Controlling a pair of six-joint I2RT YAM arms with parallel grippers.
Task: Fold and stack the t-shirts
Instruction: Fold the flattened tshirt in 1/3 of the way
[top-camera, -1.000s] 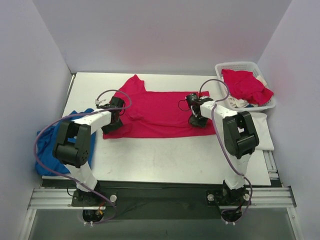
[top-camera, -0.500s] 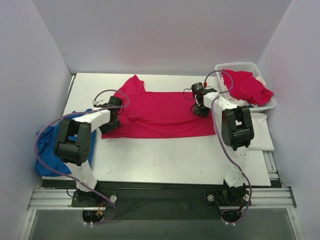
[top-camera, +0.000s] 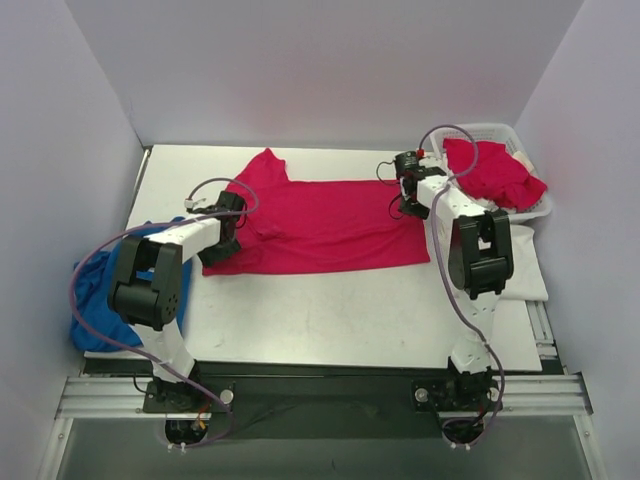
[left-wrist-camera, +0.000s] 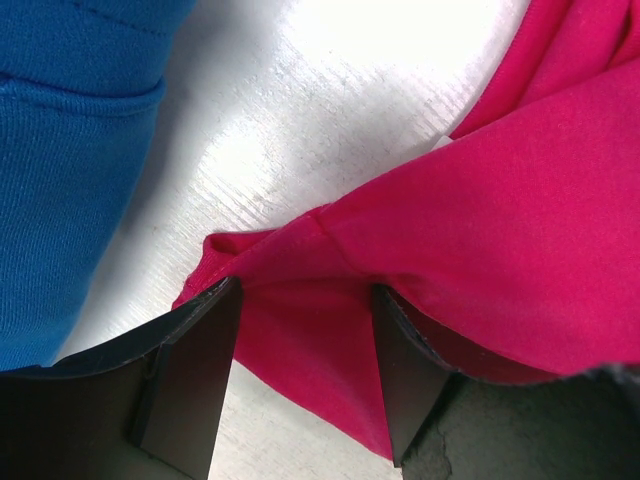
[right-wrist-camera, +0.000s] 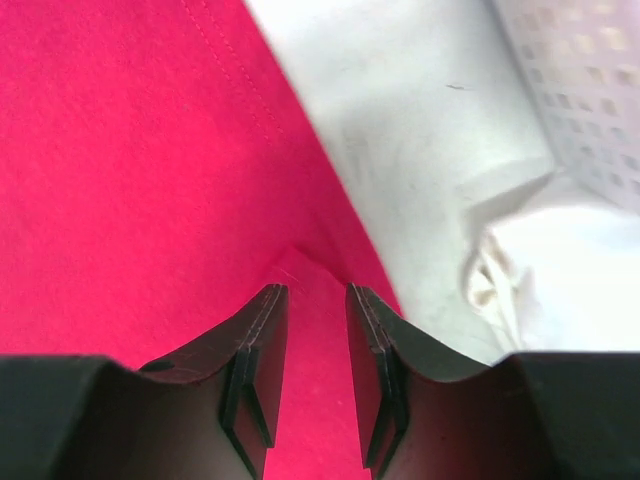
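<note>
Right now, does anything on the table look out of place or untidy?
A blue cloth lies bunched at the left edge of the table, hanging partly over it, and a red shirt spills over the basket rim.

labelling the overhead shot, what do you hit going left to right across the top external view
blue cloth → left arm's fingers → spread pink-red t-shirt → right arm's fingers → white lattice basket, with another pink-red shirt heaped in it
</note>
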